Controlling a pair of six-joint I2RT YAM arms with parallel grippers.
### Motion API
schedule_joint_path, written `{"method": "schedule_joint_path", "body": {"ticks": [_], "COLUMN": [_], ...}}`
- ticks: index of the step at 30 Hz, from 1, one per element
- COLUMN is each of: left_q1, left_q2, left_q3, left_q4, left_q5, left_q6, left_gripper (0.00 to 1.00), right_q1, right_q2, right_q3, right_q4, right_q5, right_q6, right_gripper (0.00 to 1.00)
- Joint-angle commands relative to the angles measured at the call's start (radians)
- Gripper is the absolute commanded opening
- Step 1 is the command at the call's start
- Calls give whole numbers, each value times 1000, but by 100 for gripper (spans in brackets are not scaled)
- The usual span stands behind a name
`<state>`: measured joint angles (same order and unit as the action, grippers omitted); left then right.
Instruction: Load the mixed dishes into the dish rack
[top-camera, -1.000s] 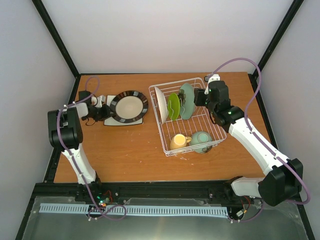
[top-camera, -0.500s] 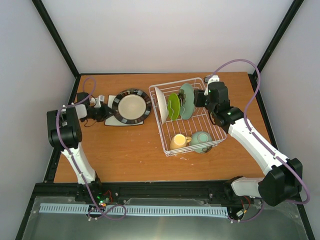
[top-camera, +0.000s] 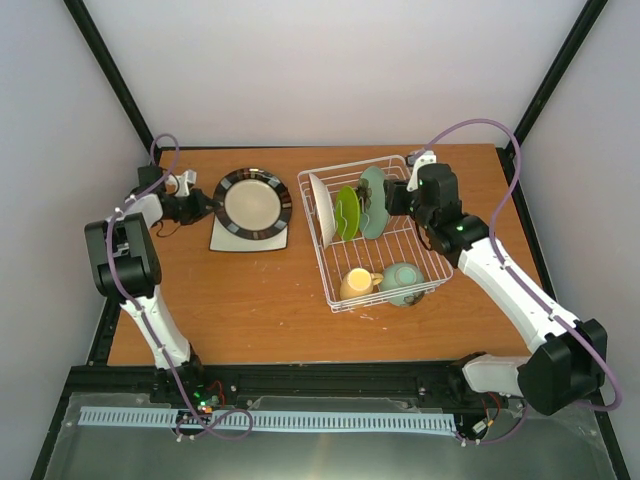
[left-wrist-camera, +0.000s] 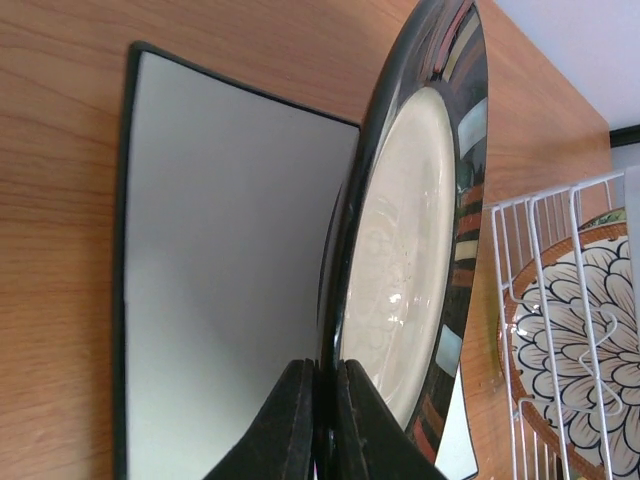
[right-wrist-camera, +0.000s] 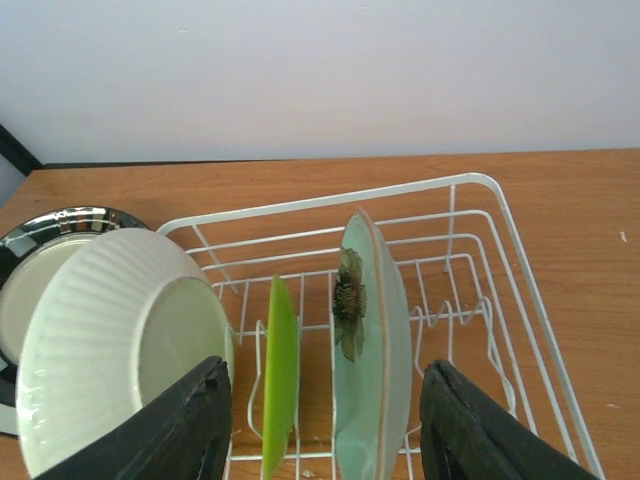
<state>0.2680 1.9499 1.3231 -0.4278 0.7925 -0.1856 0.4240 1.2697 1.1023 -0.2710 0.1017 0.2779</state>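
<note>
My left gripper (top-camera: 203, 207) (left-wrist-camera: 325, 420) is shut on the rim of the dark striped-rim plate (top-camera: 252, 204) (left-wrist-camera: 410, 270), holding it tilted up off the square white plate (top-camera: 250, 235) (left-wrist-camera: 220, 280) lying on the table. The white wire dish rack (top-camera: 420, 250) (right-wrist-camera: 480, 260) holds the white petal-patterned plate (top-camera: 318, 207) (right-wrist-camera: 110, 350), lime green plate (top-camera: 347, 212) (right-wrist-camera: 280, 380) and pale teal plate (top-camera: 374, 202) (right-wrist-camera: 375, 350) upright, plus the yellow mug (top-camera: 358, 284) and mint-green bowl (top-camera: 402, 283). My right gripper (top-camera: 392, 197) (right-wrist-camera: 325, 440) is open beside the teal plate.
Black frame posts and grey walls enclose the wooden table (top-camera: 250, 300). The rack sits right of centre; bare wood lies in front of the square plate.
My left gripper has drawn back and up to the far left, tilting the dark striped-rim plate up off the square plate. The right arm barely shifted.
</note>
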Motion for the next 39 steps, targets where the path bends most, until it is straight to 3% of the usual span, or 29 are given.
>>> {"method": "schedule_joint_path", "body": {"ticks": [1,6,12,16,29,39], "left_q1": [21,30,74,100,145,145], "left_q2": [-2,7,6,-3,13,-37], "left_q3": [61,52,25,-1,-4,30], "left_q4": [-6,-1,36,67,138,100], "left_q5": [68,115,251,346,626,782], "left_q6": [46,65,85,84,73,99], "left_gripper": [1,1,1,1,1,1], "right_q1": [-2,-3,-1,10,142,165], "right_q2": [-20,7,96,190,485,619], "right_q3": [5,20,65,92,406,502], "right_q4": [43,72,163,246,80,39], "right_q5": [-89,-208,-667,-854,-952,-932], "right_q6": [-2,11,8,53,-60,-73], "right_gripper": [51,51,52,51,52,54]}}
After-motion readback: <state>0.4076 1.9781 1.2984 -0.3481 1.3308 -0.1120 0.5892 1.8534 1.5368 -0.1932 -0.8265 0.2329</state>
